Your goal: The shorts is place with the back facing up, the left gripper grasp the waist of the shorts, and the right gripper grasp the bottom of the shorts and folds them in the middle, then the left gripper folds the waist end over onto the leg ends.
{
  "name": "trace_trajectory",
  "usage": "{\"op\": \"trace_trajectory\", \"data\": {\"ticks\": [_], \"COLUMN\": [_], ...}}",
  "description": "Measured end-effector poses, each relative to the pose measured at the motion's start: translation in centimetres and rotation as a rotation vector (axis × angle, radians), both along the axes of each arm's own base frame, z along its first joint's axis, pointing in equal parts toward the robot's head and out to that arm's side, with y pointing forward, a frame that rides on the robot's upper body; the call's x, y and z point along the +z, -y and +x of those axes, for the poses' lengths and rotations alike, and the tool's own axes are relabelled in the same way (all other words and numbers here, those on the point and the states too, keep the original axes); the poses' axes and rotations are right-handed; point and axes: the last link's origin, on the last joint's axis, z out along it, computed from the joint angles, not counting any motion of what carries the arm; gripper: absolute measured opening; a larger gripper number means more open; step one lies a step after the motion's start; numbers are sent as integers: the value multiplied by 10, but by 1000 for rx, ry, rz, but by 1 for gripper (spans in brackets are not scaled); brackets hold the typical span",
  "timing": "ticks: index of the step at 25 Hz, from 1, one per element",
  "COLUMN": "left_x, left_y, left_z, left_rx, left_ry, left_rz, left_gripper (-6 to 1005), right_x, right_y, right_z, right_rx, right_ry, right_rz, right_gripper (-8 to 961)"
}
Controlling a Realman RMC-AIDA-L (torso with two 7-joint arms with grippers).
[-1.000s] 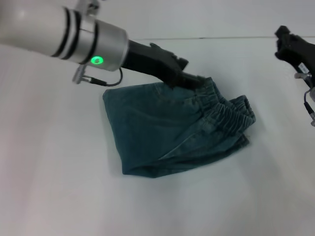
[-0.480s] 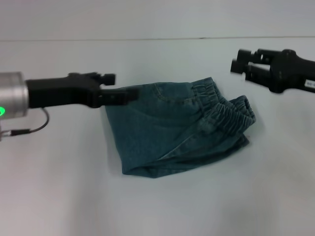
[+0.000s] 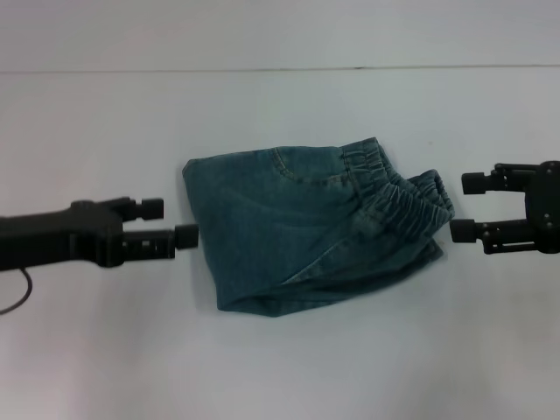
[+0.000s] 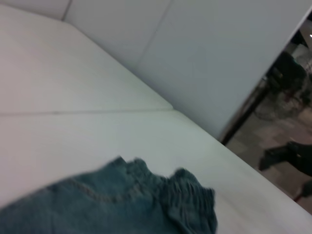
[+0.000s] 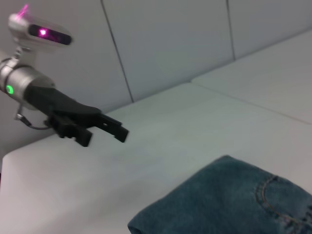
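Fingers spread and empty on both the unlabelled black left gripper (image 3: 170,220) and the black right gripper (image 3: 468,206), which flanked the blue-green denim shorts (image 3: 306,223) lying folded on the white table (image 3: 280,367), so the folds looked done and only withdrawal remained.

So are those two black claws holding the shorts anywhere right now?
No, nothing is held. The left gripper and the right gripper are both open, one off each side of the folded shorts, clear of the cloth.
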Motion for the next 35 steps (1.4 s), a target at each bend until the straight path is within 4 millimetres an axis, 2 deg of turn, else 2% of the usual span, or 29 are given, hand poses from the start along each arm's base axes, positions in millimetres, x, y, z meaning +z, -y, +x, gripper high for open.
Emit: {"op": "trace_trajectory", "data": {"ticks": [6,11,35], "left_x": [-4,-7,-10], "left_y": [10,12,10], "left_z": [-10,-13,-11], "left_rx": [26,40,33], "left_ry": [-25,-29,-23], "left_rz": [-47,-64,-77], "left_gripper": [951,952,951], "right_x": [-3,-5,-7], "right_y": [3,4,4], "right_z": [15,22,22], "right_rx": [-63,-94,-97], "right_ry": [57,86,85], "right_rz": [-5,-3,-7], "right_gripper": [907,944,944]}}
